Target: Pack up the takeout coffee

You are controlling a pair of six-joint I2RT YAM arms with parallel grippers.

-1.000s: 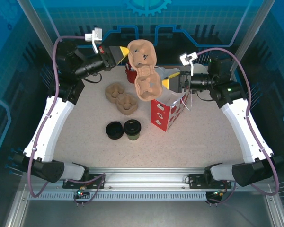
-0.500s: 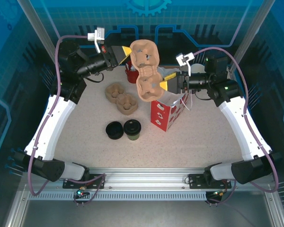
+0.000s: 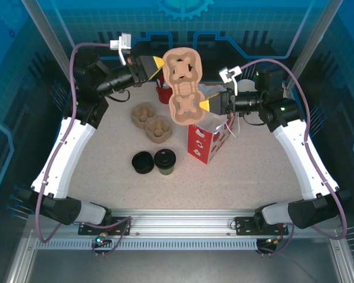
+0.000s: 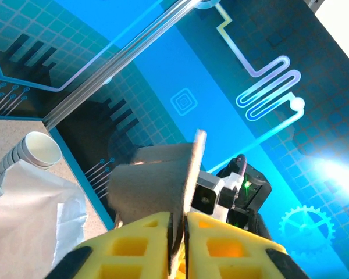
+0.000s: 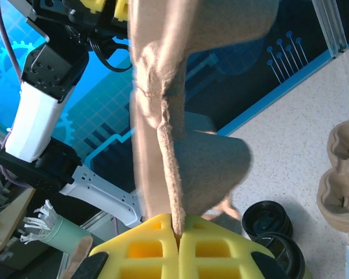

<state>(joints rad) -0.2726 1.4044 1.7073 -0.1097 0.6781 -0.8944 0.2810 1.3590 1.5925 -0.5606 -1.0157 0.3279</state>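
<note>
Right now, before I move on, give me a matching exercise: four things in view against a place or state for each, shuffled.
1. single pulp carrier
2. takeout coffee
3. paper bag
4. stack of black lids

A. red and white, standing on the table
B. just left of the takeout coffee
C. lifted off the table
D. lid on, standing on the table left of the paper bag

Pairs: 1-C, 2-D, 3-A, 4-B

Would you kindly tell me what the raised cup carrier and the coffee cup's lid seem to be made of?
The cup carrier looks like moulded paper pulp: matte tan, fibrous ragged edge. The lid is probably plastic: black, smooth.
</note>
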